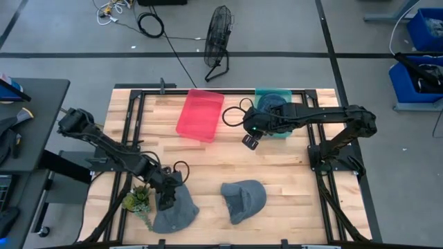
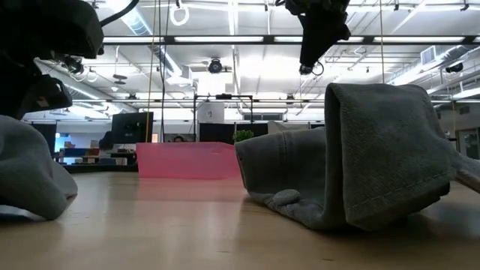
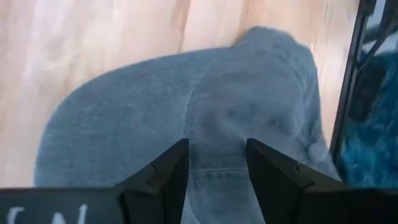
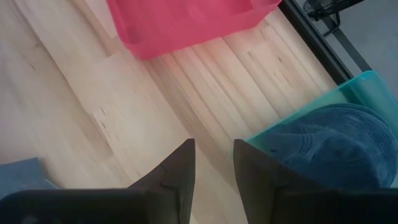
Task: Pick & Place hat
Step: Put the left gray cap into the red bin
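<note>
A grey hat (image 1: 178,213) lies near the table's near-left corner, crown up. My left gripper (image 1: 166,199) stands over it, pointing down and open. In the left wrist view its fingers (image 3: 168,171) straddle the middle of the hat's crown (image 3: 211,112). A second grey hat (image 1: 243,199) rests on the table's near middle, and it fills the right of the low view (image 2: 360,165). My right gripper (image 1: 249,141) hangs in the air beside the teal bin (image 1: 258,104), narrowly open (image 4: 214,155) and holding nothing. A dark blue hat (image 4: 329,143) lies in that bin. My left gripper comes at the grey hat's crown (image 3: 217,143) from above with one finger on each side of a strip of cloth. Whether the fingertips touch the cloth, I cannot tell. The hat lies flat on the table.
A pink bin (image 1: 200,114) sits at the far middle, left of the teal bin. A small green plant (image 1: 137,200) stands just left of the left gripper's hat. Bare wood lies between the bins and the two grey hats. A fan (image 1: 218,41) stands on the floor beyond the table.
</note>
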